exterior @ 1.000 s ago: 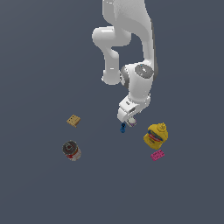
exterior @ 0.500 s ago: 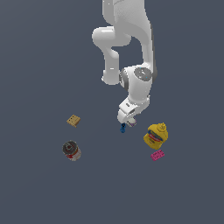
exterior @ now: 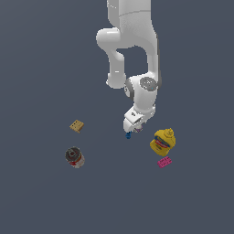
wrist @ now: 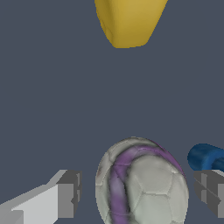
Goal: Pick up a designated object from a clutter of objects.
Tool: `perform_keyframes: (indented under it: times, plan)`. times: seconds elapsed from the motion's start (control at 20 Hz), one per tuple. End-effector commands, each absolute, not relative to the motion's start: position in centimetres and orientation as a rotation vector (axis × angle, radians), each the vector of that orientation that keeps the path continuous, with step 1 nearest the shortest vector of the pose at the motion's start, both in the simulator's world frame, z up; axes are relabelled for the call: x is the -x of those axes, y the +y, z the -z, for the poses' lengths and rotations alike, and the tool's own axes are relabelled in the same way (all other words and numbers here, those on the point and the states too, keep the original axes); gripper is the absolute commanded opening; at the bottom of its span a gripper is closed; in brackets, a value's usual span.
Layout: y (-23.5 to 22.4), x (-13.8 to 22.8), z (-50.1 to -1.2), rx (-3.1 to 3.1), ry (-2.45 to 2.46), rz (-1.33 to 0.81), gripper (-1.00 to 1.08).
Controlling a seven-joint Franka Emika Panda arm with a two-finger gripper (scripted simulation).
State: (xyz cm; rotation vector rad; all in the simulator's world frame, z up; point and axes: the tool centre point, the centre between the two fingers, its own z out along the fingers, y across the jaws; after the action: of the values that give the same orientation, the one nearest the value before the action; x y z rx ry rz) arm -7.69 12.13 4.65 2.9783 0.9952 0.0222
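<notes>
The white-grey ball with purple stripes (wrist: 142,183) lies between my two fingers in the wrist view, with a gap on each side. In the exterior view the ball is almost hidden under my hand. My gripper (wrist: 140,194) (exterior: 137,129) is open around it, low over the floor. One finger (wrist: 65,194) stands on one side of the ball, the other finger (wrist: 210,192) on the opposite side. The tiny blue piece (wrist: 205,157) (exterior: 128,135) sits right beside the ball, next to the second finger.
The yellow bottle (exterior: 163,140) (wrist: 127,22) lies toward the exterior view's right of my hand, the pink flat brick (exterior: 165,162) just below it. The tan waffle-like block (exterior: 77,125) and the dark can with red band (exterior: 74,156) lie at the exterior view's left.
The arm has lowered slightly over the ball between the earlier frames and now. The objects have not moved.
</notes>
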Motion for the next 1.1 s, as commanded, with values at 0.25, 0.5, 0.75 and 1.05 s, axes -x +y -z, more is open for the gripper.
perform_keyframes:
  times: [0.25, 0.5, 0.75, 1.05]
  plan:
    - [11.9, 8.2, -3.7, -2.981, 0.992, 0.000, -1.00]
    - [11.9, 8.2, -3.7, -2.981, 0.992, 0.000, -1.00]
    - [12.0, 7.5, -4.6, -2.978, 0.994, -0.025, -1.00]
    - [10.9, 6.9, -6.4, -2.978, 0.994, -0.024, -1.00]
